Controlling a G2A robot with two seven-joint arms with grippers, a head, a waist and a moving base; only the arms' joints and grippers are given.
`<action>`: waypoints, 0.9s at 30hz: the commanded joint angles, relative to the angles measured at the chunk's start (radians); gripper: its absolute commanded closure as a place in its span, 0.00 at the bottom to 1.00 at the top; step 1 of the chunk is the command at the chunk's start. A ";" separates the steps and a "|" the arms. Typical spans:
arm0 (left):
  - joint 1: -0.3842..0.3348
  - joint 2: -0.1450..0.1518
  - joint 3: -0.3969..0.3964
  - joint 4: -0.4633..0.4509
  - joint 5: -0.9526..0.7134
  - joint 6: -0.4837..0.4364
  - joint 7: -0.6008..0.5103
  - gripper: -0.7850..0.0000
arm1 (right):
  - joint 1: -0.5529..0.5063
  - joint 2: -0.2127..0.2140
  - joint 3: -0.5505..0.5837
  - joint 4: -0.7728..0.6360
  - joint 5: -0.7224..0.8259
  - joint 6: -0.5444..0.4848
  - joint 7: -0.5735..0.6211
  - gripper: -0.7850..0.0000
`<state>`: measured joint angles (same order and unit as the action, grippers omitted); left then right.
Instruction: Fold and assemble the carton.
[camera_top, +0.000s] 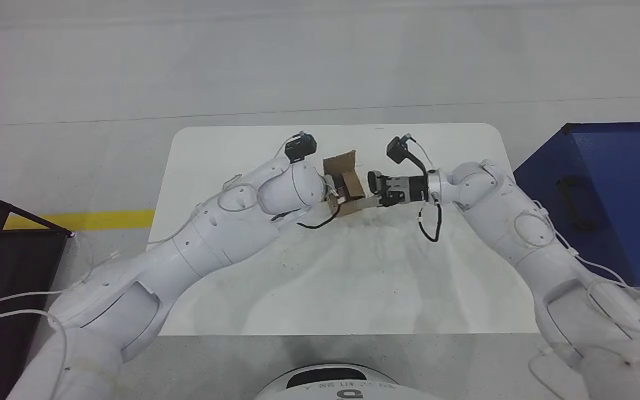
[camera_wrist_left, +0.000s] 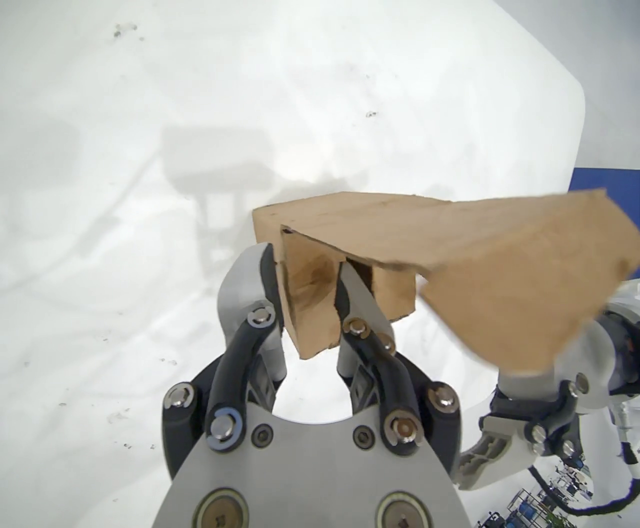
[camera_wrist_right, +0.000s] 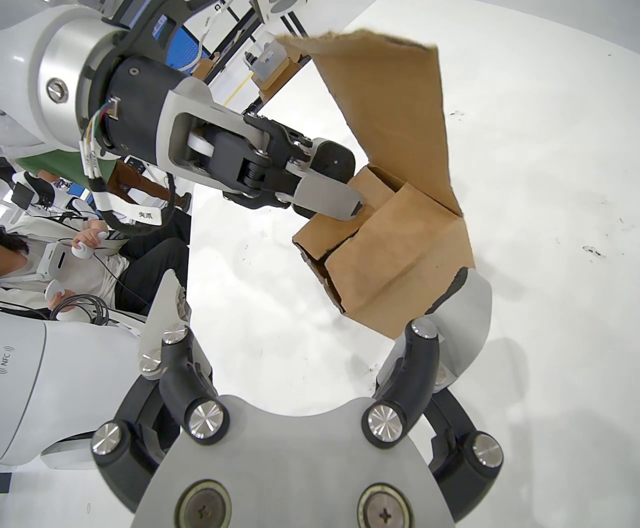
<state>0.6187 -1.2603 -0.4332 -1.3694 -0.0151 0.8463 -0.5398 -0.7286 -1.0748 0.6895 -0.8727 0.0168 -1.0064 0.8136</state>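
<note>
Two grippers work a small brown carton over the far half of a white table.
Top view: the carton lies between the left gripper and the right gripper, with one flap standing open. Left wrist view: the left gripper is part open and opening astride a carton wall, and a long loose flap juts out beside it. Right wrist view: the right gripper is spread wide and grips nothing, with one finger touching the carton's outer side. The card looks light, stiff across its panels, quick to bend at creases and easy to crush at corners. A wall edge near a fold seems the safest place to hold it.
</note>
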 joint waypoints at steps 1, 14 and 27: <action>0.020 0.017 -0.027 -0.016 0.013 0.001 -0.003 0.00 | 0.005 -0.001 -0.011 0.000 0.006 0.000 0.000 0.08; 0.155 0.128 -0.290 -0.068 0.039 -0.057 -0.047 0.00 | 0.046 -0.001 -0.084 0.011 -0.010 -0.002 -0.002 0.20; 0.029 0.058 -0.201 0.059 0.023 -0.073 -0.105 0.00 | 0.090 -0.009 -0.139 0.015 -0.123 -0.006 -0.017 0.14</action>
<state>0.6538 -1.1961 -0.6489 -1.3167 0.0059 0.7752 -0.6401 -0.6397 -1.0832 0.5495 -0.8616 -0.0949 -1.0125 0.8014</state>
